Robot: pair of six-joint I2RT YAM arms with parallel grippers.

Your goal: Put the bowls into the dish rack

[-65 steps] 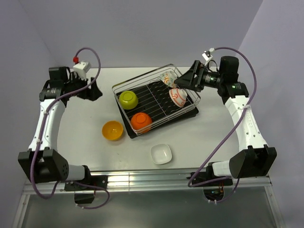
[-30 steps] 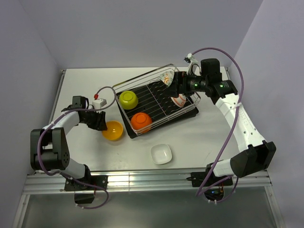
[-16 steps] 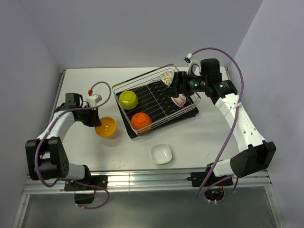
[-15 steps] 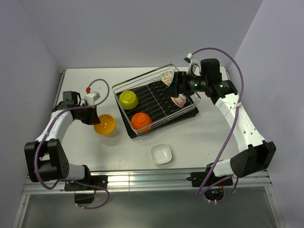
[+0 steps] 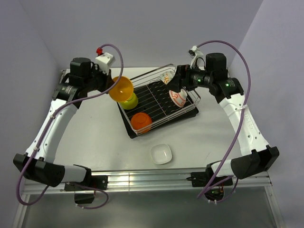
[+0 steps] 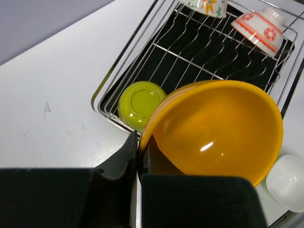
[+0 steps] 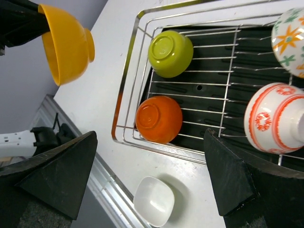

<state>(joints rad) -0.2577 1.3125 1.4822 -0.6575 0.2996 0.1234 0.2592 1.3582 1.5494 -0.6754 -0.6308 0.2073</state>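
Top external: left gripper (image 6: 139, 142) is clamped on the rim of the yellow-orange bowl (image 5: 121, 89), which hangs tilted over the dish rack (image 5: 159, 95), probably above the lime bowl (image 5: 129, 100). Right gripper (image 5: 180, 83) is spread and empty. Placing step; the next move needs a free slot, then release.

Lime green bowl (image 5: 131, 101): far-left part hidden behind the yellow bowl (image 5: 120, 88) in the top view.
Orange bowl (image 7: 158, 119): wholly covered by the yellow bowl in the left wrist view.
Leaf-print bowl (image 6: 205, 5): cut by the top edge in the left wrist view and by the right edge in the right wrist view.
Red-and-white bowl (image 7: 272, 118): clipped by the right edge, right wrist view.
White bowl (image 6: 289, 183): clipped by the right edge, left wrist view.
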